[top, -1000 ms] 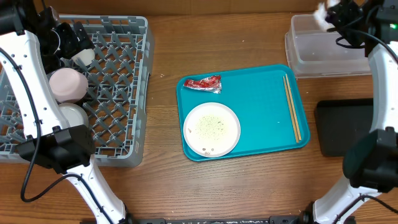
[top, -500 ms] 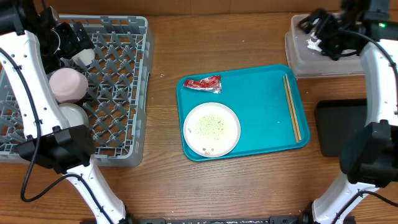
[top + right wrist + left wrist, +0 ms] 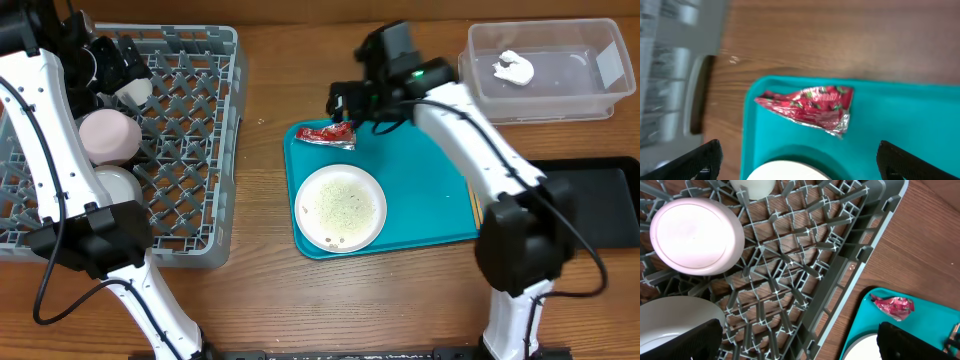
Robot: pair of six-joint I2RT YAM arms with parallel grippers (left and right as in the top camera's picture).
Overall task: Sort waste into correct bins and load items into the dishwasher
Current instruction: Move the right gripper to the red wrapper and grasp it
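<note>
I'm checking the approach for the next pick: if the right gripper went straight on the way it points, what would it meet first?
Probably the red wrapper, which lies centred ahead of the open right gripper on the teal tray near its corner. How far off it is I cannot tell.

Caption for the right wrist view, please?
Open right gripper above a red wrapper in a corner of the teal tray.

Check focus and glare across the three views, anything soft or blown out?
Overhead: sharp, evenly lit, no glare on the teal tray. Left wrist: dish rack lattice crisp, upturned bowl bright, nearly washed out; left fingers dark and soft at the bottom corners. Right wrist: softest view, rack smeared at the left edge, red wrapper slightly blurred but recognisable.
</note>
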